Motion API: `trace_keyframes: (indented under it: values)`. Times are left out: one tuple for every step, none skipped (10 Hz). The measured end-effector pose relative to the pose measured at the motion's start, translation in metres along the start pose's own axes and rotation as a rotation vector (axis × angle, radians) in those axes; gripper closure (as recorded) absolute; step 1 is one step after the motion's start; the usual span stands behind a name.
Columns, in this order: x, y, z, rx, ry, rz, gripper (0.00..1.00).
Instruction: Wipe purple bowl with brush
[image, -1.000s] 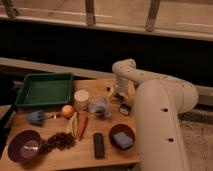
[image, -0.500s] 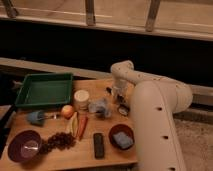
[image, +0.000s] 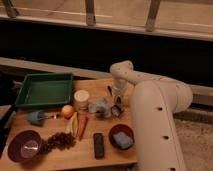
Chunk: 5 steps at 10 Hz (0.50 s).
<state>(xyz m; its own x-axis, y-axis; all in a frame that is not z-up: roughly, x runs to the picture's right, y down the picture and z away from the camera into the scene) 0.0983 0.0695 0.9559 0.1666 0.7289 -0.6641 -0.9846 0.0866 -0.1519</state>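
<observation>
The purple bowl (image: 25, 146) sits upright at the near left corner of the table (image: 50, 127), with grapes (image: 61, 141) just beside it on the right. The brush (image: 109, 90) is at the far right of the table, well apart from the bowl. Its black handle slants out from the left of the gripper (image: 118, 104). The gripper is down on the brush and clenched, but I cannot tell whether it pinches the handle. The arm (image: 150, 110) curves in from the right.

A green tray (image: 44, 90) lies far left, and a pale cup (image: 81, 98) stands right of it. Near the middle are an apple (image: 67, 111) and a carrot (image: 82, 126), with a blue utensil (image: 36, 117) to their left. A remote (image: 98, 145) lies at the near edge. Right of it, a red bowl (image: 121, 131) holds a sponge (image: 123, 140).
</observation>
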Motion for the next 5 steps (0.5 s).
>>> trace_keyframes:
  values:
    - [-0.002, 0.004, -0.007, -0.01, -0.021, -0.007, 1.0]
    - [-0.003, 0.003, -0.02, -0.013, -0.043, -0.011, 1.0]
    - [-0.004, 0.001, -0.034, -0.022, -0.069, -0.008, 1.0]
    - [-0.004, -0.003, -0.049, -0.028, -0.092, -0.001, 1.0]
    - [-0.005, -0.005, -0.055, -0.029, -0.105, 0.001, 1.0]
